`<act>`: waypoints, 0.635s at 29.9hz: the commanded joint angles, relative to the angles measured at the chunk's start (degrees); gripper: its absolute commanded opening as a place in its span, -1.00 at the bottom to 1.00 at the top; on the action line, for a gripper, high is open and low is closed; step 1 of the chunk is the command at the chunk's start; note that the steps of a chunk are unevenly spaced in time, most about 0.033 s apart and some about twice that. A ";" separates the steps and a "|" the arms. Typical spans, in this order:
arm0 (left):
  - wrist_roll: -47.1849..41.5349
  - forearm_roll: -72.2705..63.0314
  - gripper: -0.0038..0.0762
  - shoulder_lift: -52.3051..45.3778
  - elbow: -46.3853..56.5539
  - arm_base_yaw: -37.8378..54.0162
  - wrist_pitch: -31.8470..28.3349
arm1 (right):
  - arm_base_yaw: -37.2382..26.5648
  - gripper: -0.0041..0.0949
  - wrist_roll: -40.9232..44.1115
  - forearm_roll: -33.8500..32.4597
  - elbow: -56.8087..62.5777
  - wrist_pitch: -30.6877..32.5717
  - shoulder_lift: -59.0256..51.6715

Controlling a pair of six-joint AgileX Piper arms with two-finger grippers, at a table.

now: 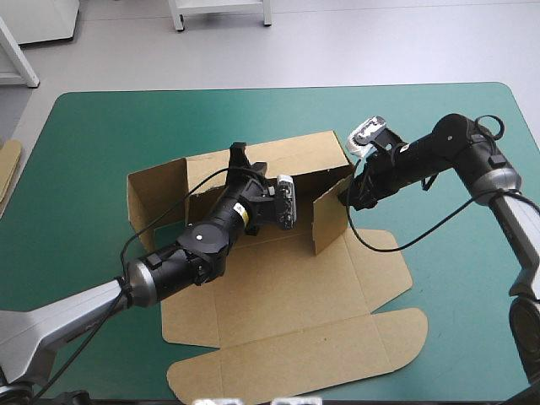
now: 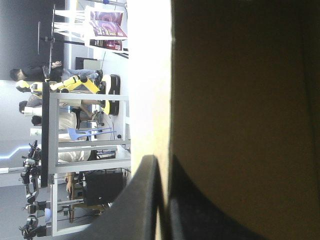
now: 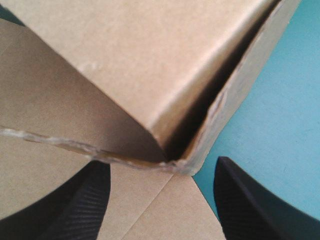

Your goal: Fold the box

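The left gripper [image 2: 164,172] pinches the upright far wall of the brown box [image 1: 278,287], its black fingers [image 2: 145,200] all but closed on the board's edge. The right gripper [image 3: 161,165] stands spread at the box's right end, a raised corner of board between its fingers [image 3: 85,200]. The box lies in the middle of the worktop [image 1: 101,135] on the teal-green cover. Its far wall and right side flap are raised, and its near panels lie flat toward the near edge. More board [image 1: 7,169] shows at the worktop's left edge.
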 commanded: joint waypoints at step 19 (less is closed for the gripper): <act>-4.36 -2.01 -0.92 -1.52 -0.44 -0.38 -2.17 | 1.75 0.27 -2.36 8.32 -1.15 -6.59 0.22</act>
